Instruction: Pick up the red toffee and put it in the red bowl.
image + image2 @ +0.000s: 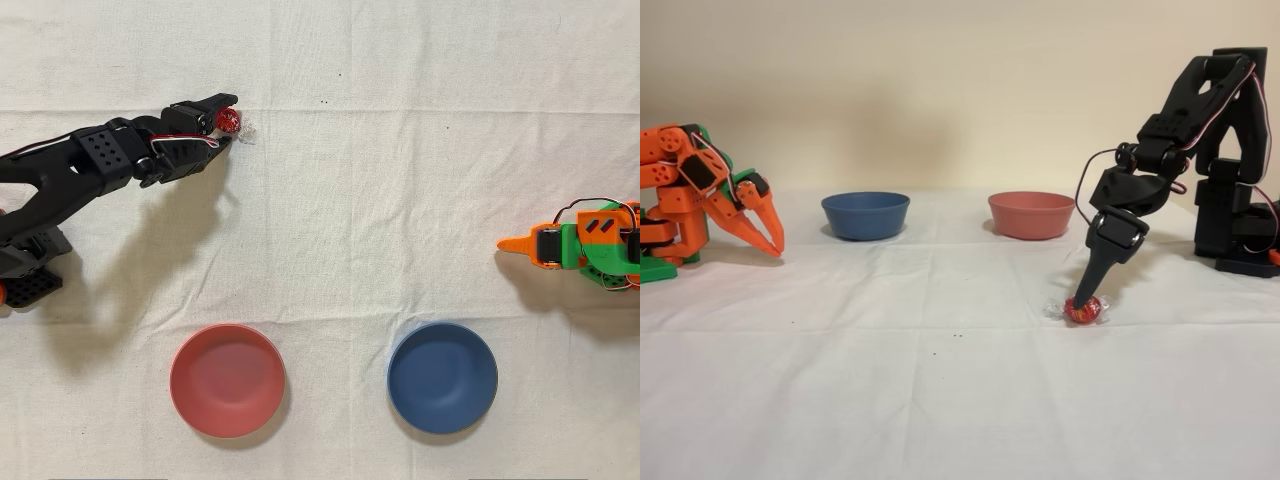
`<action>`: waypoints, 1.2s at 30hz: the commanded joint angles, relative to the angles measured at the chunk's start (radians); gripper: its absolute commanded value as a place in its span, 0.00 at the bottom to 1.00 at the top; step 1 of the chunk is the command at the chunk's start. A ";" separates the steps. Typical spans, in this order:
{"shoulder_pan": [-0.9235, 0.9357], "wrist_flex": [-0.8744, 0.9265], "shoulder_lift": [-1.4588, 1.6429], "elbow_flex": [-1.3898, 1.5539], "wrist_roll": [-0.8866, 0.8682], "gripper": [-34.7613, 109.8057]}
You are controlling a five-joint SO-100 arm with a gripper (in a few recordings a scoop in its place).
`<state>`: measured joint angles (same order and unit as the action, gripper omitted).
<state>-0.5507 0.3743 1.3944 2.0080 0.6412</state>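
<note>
Now | gripper [229, 125] fingers around red toffee [229, 122], upper left, on cloth | red bowl [228, 380] empty | lift, carry, drop left

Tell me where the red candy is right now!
The red toffee sits on the white cloth between the black arm's claw fingers, upper left in the overhead view, far from the red bowl.

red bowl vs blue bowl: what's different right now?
Colour: the red bowl is matte salmon-red, the blue bowl a dark blue.
Place: in the overhead view the red bowl sits to the left, on the black arm's side; the blue bowl sits to the right, on the idle orange arm's side.
Shared: both are round, shallow, empty, upright on the cloth and look about the same size. The red toffee is at the claw.
</note>
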 commanded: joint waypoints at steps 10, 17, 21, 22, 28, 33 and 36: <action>-0.015 0.005 0.083 0.023 -0.003 0.29; -0.014 0.009 0.095 0.031 -0.006 0.28; -0.012 0.009 0.121 0.054 -0.005 0.28; -0.012 0.011 0.133 0.063 -0.005 0.28; -0.012 0.028 0.250 0.126 -0.017 0.28; -0.006 0.101 0.376 0.153 -0.025 0.28; 0.011 0.155 0.448 0.158 -0.023 0.28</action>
<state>-0.5492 0.4786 1.6935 2.1721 0.6167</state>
